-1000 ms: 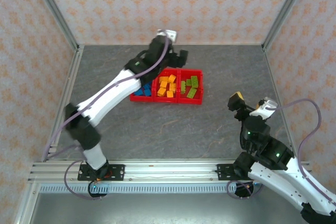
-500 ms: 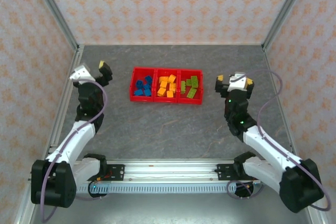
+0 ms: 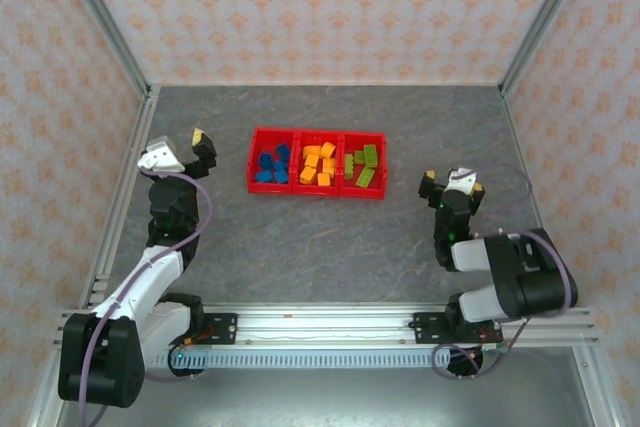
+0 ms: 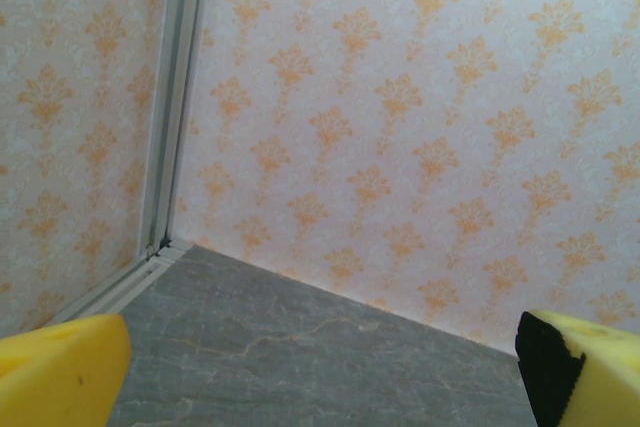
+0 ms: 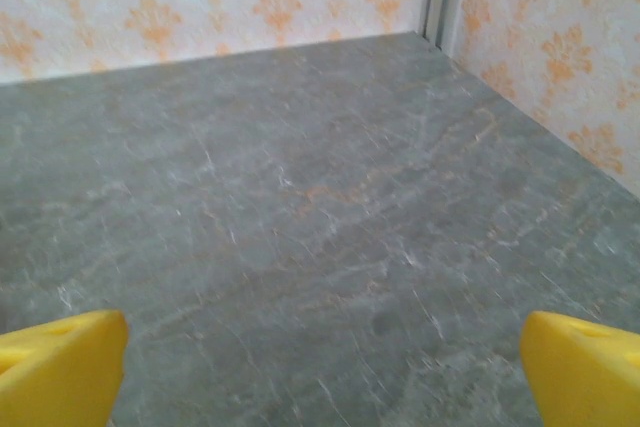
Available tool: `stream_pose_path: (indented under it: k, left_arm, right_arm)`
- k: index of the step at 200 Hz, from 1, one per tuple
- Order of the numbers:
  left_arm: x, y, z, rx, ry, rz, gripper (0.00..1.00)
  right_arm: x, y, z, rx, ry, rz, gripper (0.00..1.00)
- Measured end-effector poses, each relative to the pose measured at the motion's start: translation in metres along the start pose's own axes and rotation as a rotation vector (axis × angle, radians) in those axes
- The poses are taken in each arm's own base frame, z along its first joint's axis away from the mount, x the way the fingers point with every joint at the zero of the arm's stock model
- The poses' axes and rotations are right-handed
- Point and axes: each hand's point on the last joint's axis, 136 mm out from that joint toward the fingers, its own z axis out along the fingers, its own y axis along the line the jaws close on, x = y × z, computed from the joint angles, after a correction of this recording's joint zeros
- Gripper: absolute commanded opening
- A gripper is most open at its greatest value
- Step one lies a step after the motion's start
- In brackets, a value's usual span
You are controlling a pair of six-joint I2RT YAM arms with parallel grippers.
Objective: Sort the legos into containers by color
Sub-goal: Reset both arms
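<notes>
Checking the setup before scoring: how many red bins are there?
3, joined in one row: left bin with blue legos, middle bin with orange legos, right bin with green legos. None seems hidden.

Table point(image 3: 300, 247): walls point(image 3: 300, 17) stand behind it and on both sides.
Containers point(image 3: 317, 131): three joined side by side in one row, on the table, behind its centre.
Legos point(image 3: 320, 165): a cluster lies in each container, left, middle and right.
Left gripper point(image 3: 203, 145): left of the row, level with it, apart.
Right gripper point(image 3: 452, 183): right of the row, nearer the front, apart.
</notes>
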Motion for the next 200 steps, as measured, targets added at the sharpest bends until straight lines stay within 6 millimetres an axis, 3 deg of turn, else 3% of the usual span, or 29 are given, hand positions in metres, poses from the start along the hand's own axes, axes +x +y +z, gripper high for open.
stream_pose_path:
  k: [20, 38, 77, 86, 150, 200]
  left_arm:
    - [0.013, 0.004, -0.001, -0.009, 0.029, 0.015, 0.99]
    - [0.031, 0.009, -0.004, -0.015, 0.056, 0.029, 0.99]
    - [0.105, 0.033, -0.025, -0.043, 0.183, 0.073, 0.99]
    - [0.113, 0.036, -0.027, -0.048, 0.208, 0.082, 0.99]
    - [0.091, 0.019, -0.013, 0.009, 0.123, 0.087, 0.99]
    - [0.092, 0.028, -0.029, -0.005, 0.095, 0.087, 0.99]
  right_arm:
    - [0.010, -0.007, 0.007, 0.014, 0.011, 0.018, 1.00]
    - [0.000, -0.012, 0.010, 0.019, -0.022, 0.055, 1.00]
    - [-0.008, -0.012, 0.012, 0.014, -0.046, 0.086, 1.00]
    - [-0.008, -0.012, 0.012, 0.014, -0.047, 0.087, 1.00]
    - [-0.009, -0.012, 0.012, 0.013, -0.049, 0.094, 1.00]
    - [-0.009, -0.012, 0.012, 0.013, -0.049, 0.094, 1.00]
